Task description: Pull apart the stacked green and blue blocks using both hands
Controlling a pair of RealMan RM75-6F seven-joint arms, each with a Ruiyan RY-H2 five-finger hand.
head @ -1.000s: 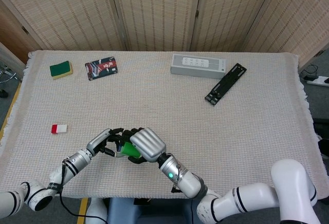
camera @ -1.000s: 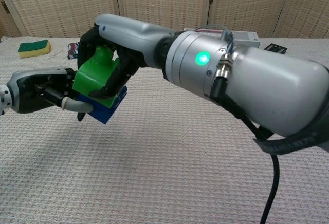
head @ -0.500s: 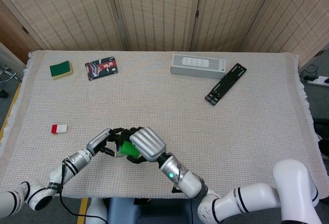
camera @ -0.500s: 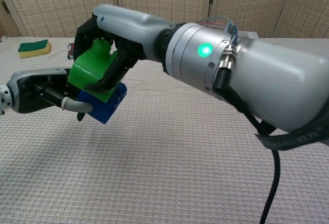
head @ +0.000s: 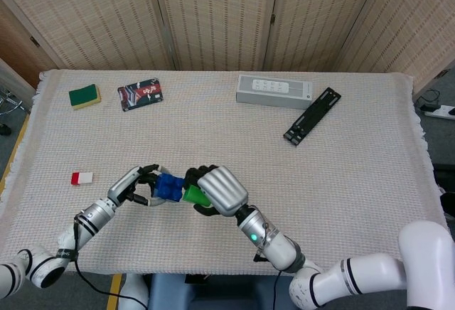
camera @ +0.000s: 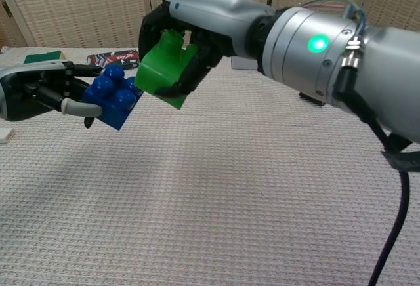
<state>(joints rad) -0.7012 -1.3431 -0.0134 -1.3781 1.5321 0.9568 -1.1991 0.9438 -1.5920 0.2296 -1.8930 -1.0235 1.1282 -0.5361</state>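
The blue block (head: 168, 186) (camera: 111, 97) and the green block (head: 193, 195) (camera: 164, 69) are apart, a small gap between them, both above the table near its front edge. My left hand (head: 137, 184) (camera: 46, 93) grips the blue block from the left, its studs facing up toward the green one. My right hand (head: 217, 190) (camera: 190, 33) wraps the green block from above and the right, hiding much of it in the head view.
A small red and white block (head: 81, 178) lies left of the hands. Far back are a green sponge (head: 84, 96), a patterned card (head: 140, 93), a grey remote box (head: 274, 89) and a black bracket (head: 312, 116). The woven cloth (head: 341, 175) covers the table.
The green block has come off the blue one. My right hand carried it right and up; my left hand drew the blue block slightly left.
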